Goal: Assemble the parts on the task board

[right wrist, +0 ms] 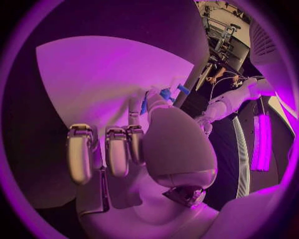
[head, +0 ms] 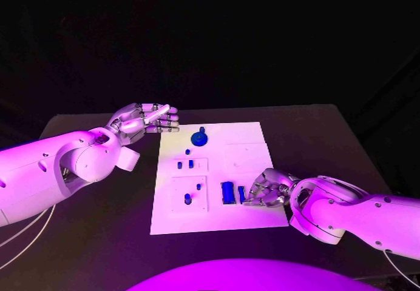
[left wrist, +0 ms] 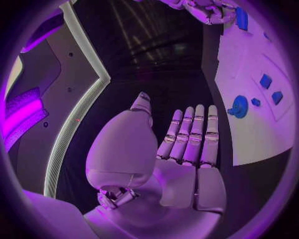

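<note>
The white task board (head: 229,213) lies in the middle of the black table. A round blue part (head: 199,139) stands near its far edge, with small blue parts (head: 186,164) in a recess below it and two more (head: 187,197) in the nearer recess. A larger blue block (head: 227,193) lies by the near right. My right hand (head: 267,188) hovers over the board there, fingers curled down, thumb and a finger pinching a slim blue part (head: 241,194) (right wrist: 144,104). My left hand (head: 144,118) (left wrist: 187,144) hovers off the board's far left corner, fingers straight, holding nothing.
The bare black table (head: 96,242) surrounds the board on all sides. In the left wrist view the board (left wrist: 249,134) sits beside the palm with the round part (left wrist: 238,106) and two square parts (left wrist: 271,88), and the right hand (left wrist: 212,10) lies beyond.
</note>
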